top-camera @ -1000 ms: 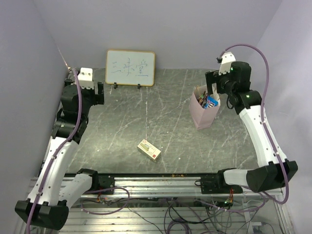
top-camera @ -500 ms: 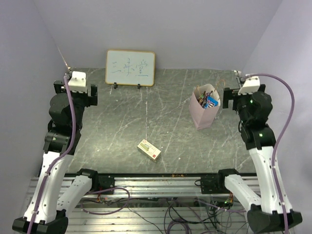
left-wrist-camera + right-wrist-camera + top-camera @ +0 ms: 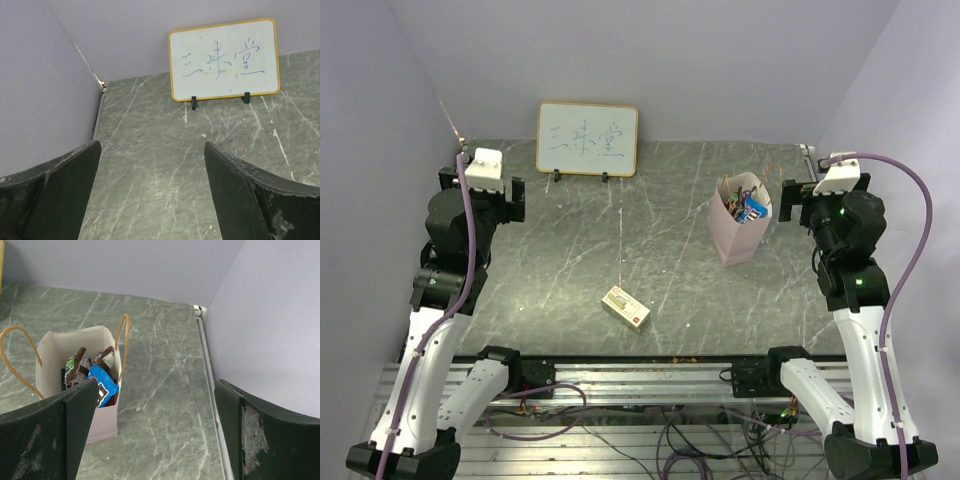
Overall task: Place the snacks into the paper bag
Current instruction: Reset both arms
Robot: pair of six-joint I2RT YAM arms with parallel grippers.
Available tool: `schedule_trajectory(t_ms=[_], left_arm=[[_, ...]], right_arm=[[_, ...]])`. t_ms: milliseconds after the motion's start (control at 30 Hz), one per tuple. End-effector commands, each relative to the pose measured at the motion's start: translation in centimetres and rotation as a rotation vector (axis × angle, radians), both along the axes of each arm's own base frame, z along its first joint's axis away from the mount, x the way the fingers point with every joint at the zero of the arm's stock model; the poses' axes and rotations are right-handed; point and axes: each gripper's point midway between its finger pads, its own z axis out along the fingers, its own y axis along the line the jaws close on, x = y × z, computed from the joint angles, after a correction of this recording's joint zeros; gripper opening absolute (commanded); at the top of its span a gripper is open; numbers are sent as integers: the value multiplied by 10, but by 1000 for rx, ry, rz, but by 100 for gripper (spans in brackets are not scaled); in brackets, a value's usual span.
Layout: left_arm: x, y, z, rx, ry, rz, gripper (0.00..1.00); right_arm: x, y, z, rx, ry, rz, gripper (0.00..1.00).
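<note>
The pale pink paper bag (image 3: 736, 236) stands upright at the right of the table, with several snacks (image 3: 748, 208) showing in its open mouth. In the right wrist view the bag (image 3: 102, 422) is at the lower left, with a blue-white packet (image 3: 106, 385) and brown wrappers on top. One cream and red packet (image 3: 626, 307) lies flat on the table at the centre front. My right gripper (image 3: 790, 205) (image 3: 156, 390) is open and empty, just right of the bag. My left gripper (image 3: 512, 198) (image 3: 152, 150) is open and empty over the far left of the table.
The white writing board (image 3: 587, 139) (image 3: 223, 59) stands against the back wall. Purple walls close in the table at the left, back and right. A metal rail (image 3: 212, 400) runs along the table's right edge.
My right gripper has drawn back from the bag's mouth to the right, empty. The left arm has shifted a little to the left. The bag and the packet on the table have not moved.
</note>
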Motion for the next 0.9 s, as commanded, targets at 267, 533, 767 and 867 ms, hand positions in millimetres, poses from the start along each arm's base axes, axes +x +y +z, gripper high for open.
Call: schedule_trajectory(t_ms=[267,533,767,867], left_arm=[[-8,-6,3,-63,9,-51,95],[-9,-4,3,-69,11,-40,95],[-12,-2,4,-67,4,-36,95],[-13,-2,4,-67,4,-38,95]], right_arm=[[0,1,-10,17,31,10,100],[-3,2,-12,18,38,16,100],[-4,5,-13,25,44,37,100],[-4,4,-14,30,49,30,100]])
